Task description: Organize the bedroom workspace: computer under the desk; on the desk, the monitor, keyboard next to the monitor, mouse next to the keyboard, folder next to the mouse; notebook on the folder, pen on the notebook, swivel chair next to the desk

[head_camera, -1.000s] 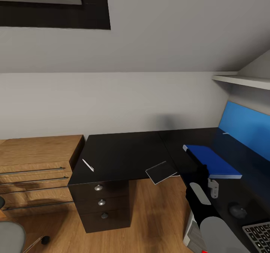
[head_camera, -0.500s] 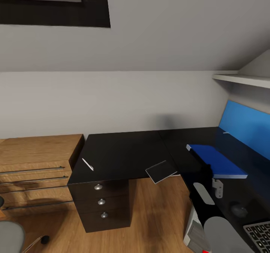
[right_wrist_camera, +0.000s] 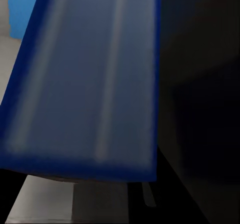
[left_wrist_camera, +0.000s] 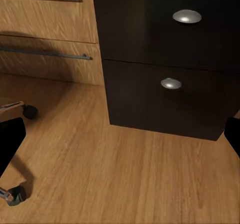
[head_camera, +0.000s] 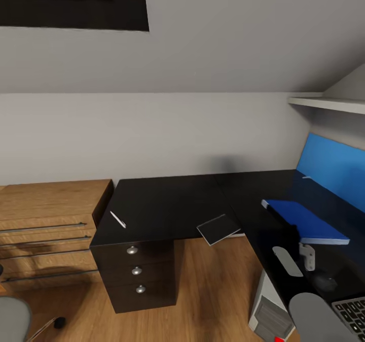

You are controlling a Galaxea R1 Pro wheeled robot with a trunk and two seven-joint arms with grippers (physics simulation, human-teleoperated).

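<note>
The folder (head_camera: pixel 306 222) is held by the right gripper (head_camera: pixel 306 254) at right, for setting beside the mouse (head_camera: pixel 324 282) on the bench (head_camera: pixel 167 205).

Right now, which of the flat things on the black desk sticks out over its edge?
The grey notebook; the blue folder and white pen lie fully on top.

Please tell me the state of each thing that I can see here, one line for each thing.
folder: closed, held over the desk by the right tool.
notebook: closed, overhanging the desk's front edge.
pen: lying flat near the desk's left edge.
drawers: all shut.
keyboard: flat on the desk.
mouse: on the desk, beside the keyboard.
</note>
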